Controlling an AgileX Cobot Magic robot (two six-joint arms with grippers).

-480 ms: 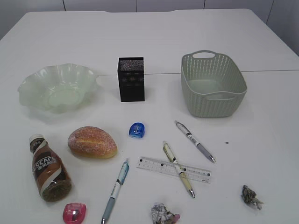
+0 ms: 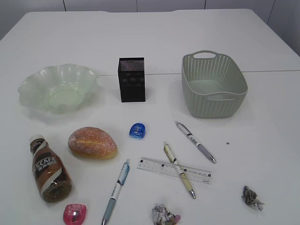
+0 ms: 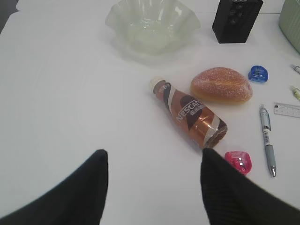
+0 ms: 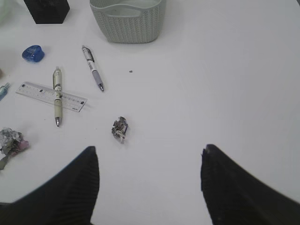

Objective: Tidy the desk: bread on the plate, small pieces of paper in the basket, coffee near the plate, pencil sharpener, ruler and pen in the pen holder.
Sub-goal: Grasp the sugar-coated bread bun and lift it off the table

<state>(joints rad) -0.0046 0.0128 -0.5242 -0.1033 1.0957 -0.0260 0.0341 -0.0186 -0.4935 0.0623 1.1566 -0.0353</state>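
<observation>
The bread [image 2: 92,142] lies front left beside the coffee [image 2: 49,169], which lies on its side. Behind them stand the empty plate [image 2: 89,77], the pen holder [image 2: 131,86] and the basket [image 2: 211,105]. A blue pencil sharpener [image 2: 137,131] sits mid-desk and a pink one [image 2: 74,213] at the front edge. The ruler [image 2: 161,166] lies under a yellowish pen [image 2: 179,170]; two more pens [image 2: 195,141] [image 2: 116,191] lie nearby. Crumpled paper pieces [image 2: 164,214] [image 2: 251,197] lie in front. My left gripper [image 3: 153,154] is open above bare desk near the coffee [image 3: 190,112]. My right gripper [image 4: 150,149] is open, near a paper piece [image 4: 120,128].
The white desk [image 2: 262,140] has a thin seam running behind the basket. A tiny dark speck [image 2: 227,143] lies right of the pens. Neither arm shows in the exterior view.
</observation>
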